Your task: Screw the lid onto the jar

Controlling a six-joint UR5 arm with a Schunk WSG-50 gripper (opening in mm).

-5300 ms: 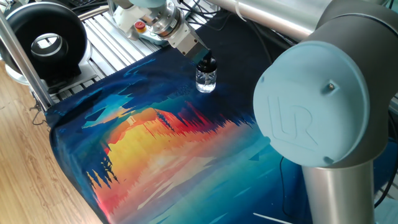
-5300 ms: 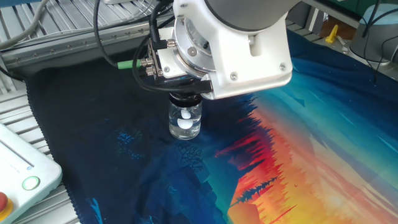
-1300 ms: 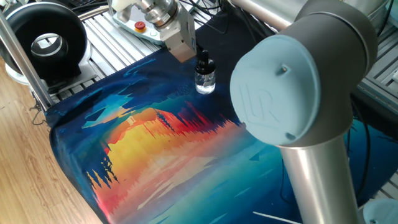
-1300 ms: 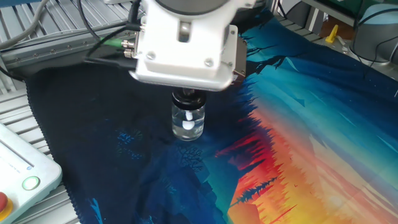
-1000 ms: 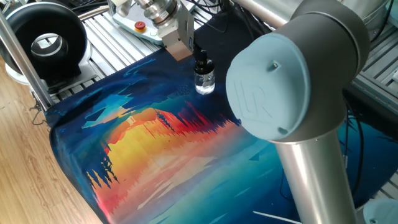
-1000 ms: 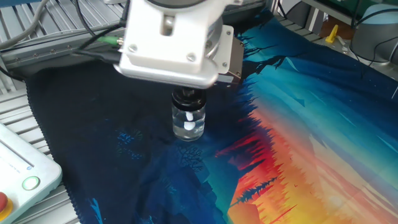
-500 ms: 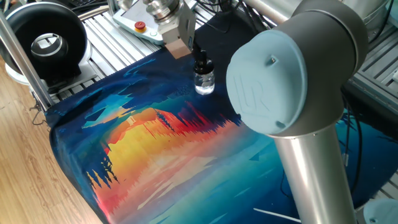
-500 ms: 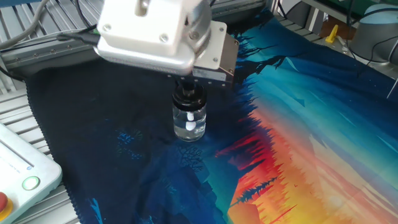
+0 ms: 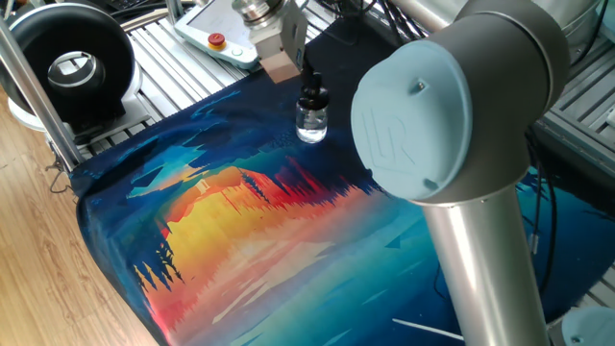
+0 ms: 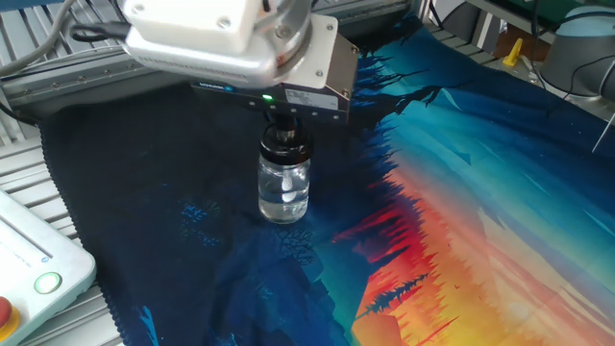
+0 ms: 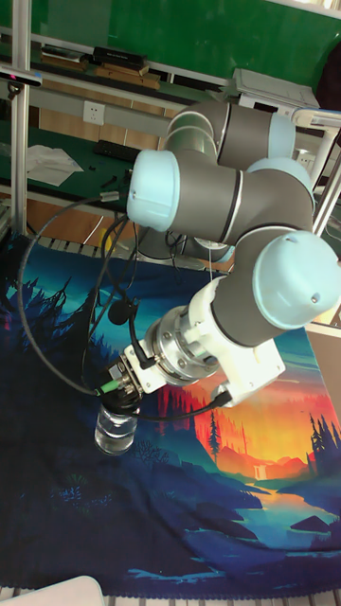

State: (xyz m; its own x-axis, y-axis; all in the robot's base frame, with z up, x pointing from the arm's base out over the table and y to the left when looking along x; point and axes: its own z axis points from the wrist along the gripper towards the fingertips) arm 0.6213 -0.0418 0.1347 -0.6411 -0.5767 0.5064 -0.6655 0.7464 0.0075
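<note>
Surface: printed cloth [image 9: 240, 231] with a sunset-and-forest scene covered the table, dark blue at the end where the work took place; slatted metal [image 9: 163, 48] showed beyond its edge.
Gripper: gripper [image 10: 281, 123] hung directly over the bottle, pointing down, its fingertips at the cap; the body hid them, so how wide they stood could not be told, and any grip on the cap was likely but unconfirmed.
Lid: lid [image 10: 284, 146], small and black, sat on the neck of the bottle, just under the gripper body with its green light.
Jar: jar [image 10: 283, 191], clear glass, stood upright on the dark part of the cloth, with something small and white inside; it also showed in one fixed view [image 9: 310, 121] and in the tall fixed view [image 11: 116, 431].
Arm: grey tube and pale blue joint caps [image 9: 413, 120] filled the right of one fixed view.
Surroundings: black ring-shaped device [image 9: 67, 62] stood at the far left corner; a pendant with a red button [image 9: 217, 40] lay on the slats behind the gripper; a white box with a green button [image 10: 46, 283] sat at the cloth's near edge.
</note>
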